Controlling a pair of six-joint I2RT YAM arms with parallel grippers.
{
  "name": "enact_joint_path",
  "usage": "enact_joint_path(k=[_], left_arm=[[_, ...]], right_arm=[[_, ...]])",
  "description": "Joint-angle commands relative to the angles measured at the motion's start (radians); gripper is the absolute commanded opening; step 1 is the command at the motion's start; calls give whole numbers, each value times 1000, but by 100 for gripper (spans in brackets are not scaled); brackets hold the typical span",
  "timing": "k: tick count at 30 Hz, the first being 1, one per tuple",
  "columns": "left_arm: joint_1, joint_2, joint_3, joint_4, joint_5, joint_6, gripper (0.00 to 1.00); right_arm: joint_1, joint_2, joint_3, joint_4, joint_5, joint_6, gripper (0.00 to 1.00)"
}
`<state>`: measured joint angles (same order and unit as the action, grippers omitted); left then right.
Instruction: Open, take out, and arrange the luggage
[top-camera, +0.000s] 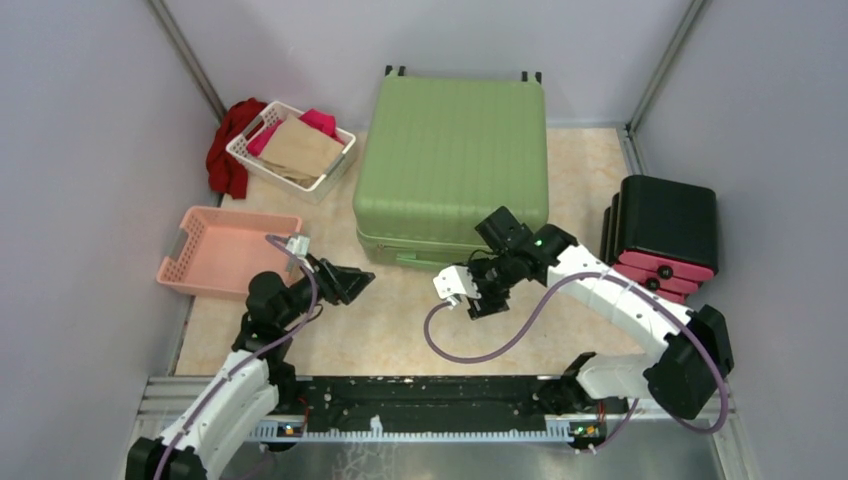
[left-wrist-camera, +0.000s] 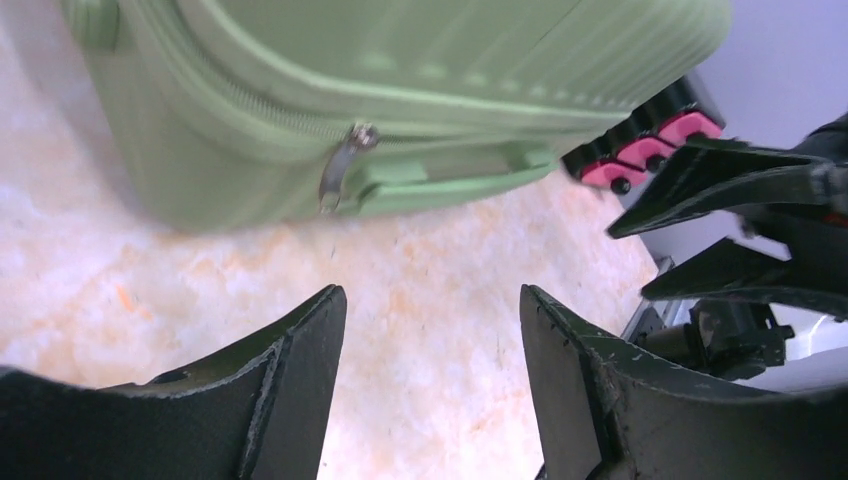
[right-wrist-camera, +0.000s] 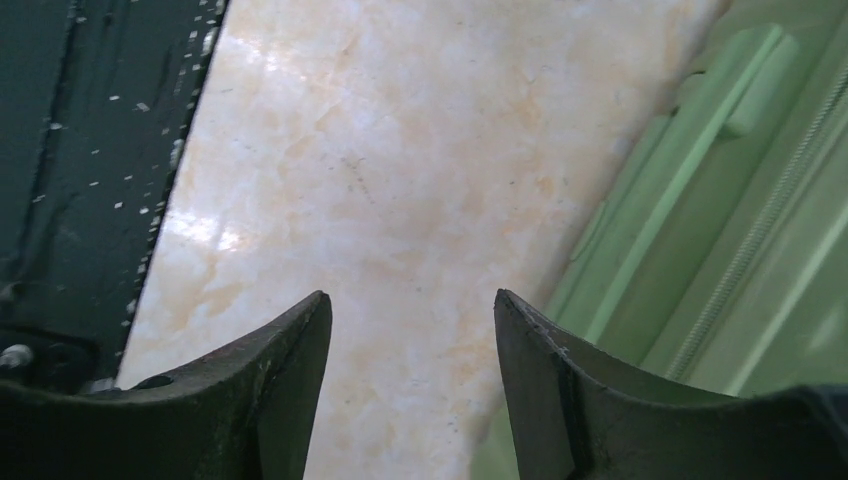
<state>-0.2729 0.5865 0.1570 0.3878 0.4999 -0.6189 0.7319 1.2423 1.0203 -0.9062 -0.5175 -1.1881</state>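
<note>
Large sage-green ribbed hard-shell suitcase (top-camera: 450, 150), closed, flat on pale marble tabletop (top-camera: 400, 330), ahead of the left fingers (left-wrist-camera: 260, 400) and close beside the right fingers (right-wrist-camera: 260, 400). Both pairs spread apart, gripping nothing.

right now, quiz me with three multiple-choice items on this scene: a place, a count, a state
1. Where is the pink basket? A) left of the luggage B) on top of it C) behind it
2. How many baskets show? A) one B) two C) three
3. The luggage is: A) open B) shut, lying flat C) standing upright

1 A: it sits off the luggage's left side.
2 B: the pink one plus a white basket.
3 B: the shell halves meet, with the zipper pull hanging at the seam.
</note>
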Motion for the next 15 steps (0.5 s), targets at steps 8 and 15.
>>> enact_joint_path(k=[8,15], left_arm=[[-83,299,-113,392,-95,115,66],[-82,568,-73,660,-96,191,62]], right_arm=[[-8,-23,59,-56,-61,101,52],[-8,4,-16,182,-40,204,53]])
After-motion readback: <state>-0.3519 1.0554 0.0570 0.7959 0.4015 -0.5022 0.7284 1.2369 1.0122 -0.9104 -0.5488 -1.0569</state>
